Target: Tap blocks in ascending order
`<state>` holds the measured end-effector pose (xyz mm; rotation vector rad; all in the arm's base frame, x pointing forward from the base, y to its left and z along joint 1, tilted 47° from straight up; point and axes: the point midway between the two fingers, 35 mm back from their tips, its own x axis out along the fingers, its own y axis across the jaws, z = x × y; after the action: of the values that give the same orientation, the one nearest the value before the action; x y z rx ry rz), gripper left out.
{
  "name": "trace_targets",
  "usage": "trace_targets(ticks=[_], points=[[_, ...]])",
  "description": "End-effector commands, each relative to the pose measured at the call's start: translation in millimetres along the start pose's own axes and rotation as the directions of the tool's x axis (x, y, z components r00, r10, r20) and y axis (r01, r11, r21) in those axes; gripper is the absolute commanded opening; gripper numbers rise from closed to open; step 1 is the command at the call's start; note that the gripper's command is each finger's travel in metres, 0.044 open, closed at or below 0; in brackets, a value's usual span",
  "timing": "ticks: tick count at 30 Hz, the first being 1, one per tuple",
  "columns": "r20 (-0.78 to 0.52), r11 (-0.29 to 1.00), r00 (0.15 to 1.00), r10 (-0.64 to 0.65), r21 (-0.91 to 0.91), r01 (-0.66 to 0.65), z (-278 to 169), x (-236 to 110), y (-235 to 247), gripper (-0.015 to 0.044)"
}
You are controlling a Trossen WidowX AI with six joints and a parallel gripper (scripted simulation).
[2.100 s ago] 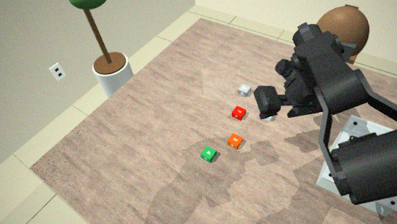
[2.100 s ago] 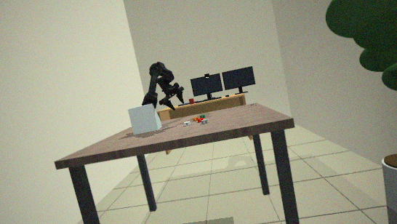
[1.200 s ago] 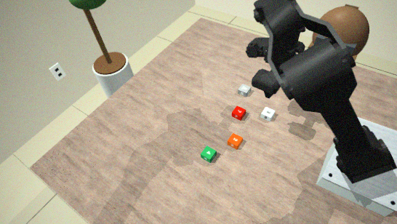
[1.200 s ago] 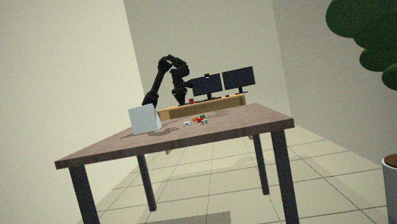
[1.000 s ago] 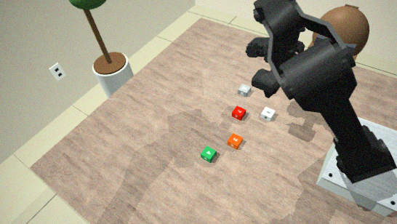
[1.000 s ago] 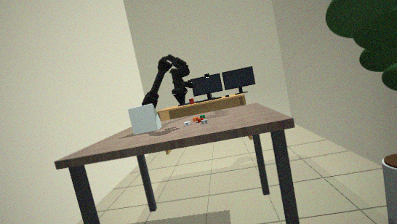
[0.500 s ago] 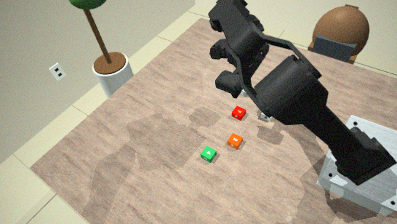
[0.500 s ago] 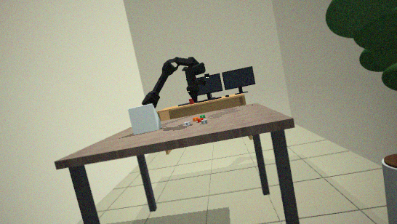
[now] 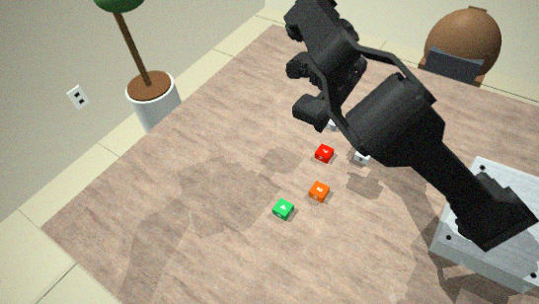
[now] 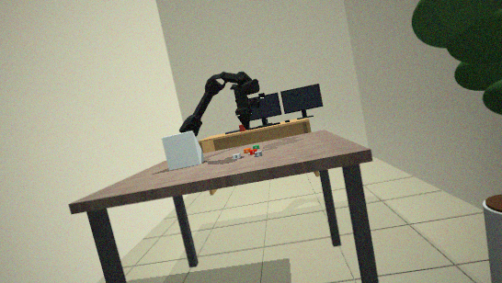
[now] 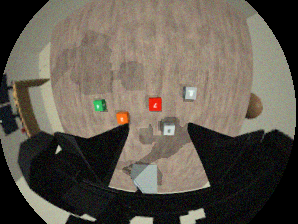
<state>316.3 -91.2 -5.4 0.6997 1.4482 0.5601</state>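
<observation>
red blk [image 9: 324, 152] | orange blk [image 9: 319, 190] | green blk [image 9: 283, 208] | white blk [image 9: 361, 158] | table [image 9: 207, 148] brown woodgrain

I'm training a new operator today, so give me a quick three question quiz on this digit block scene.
1. How many blocks show in the wrist view?
2. True or false: the jaws are shut on the red block.
3. Which coloured block lies farthest from the arm's base: A red, B orange, C green?

Key: 1. Five, two of them white. 2. False; the gripper is open, holding nothing. 3. C.
</observation>
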Motion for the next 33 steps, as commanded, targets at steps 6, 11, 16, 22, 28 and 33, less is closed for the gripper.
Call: trace_targets(ticks=[6, 11, 16, 22, 28, 33], points=[[0.001, 1.0, 1.0, 0.003, 0.006, -0.003, -1.7, -0.9, 9.5, 0.04], [0.0, 1.0, 1.0, 0.005, 0.008, -0.005, -24.1, -2.0, 71.3, 0.04], [-0.001, 1.0, 1.0, 0.008, 0.008, -0.008, -40.0, -0.2, 99.4, 0.04], [-0.001, 1.0, 1.0, 0.008, 0.008, -0.008, -40.0, -0.2, 99.4, 0.04], [-0.001, 1.0, 1.0, 0.008, 0.008, -0.008, -40.0, -0.2, 99.4, 0.04], [-0.001, 1.0, 1.0, 0.008, 0.008, -0.008, -40.0, -0.2, 99.4, 0.04]])
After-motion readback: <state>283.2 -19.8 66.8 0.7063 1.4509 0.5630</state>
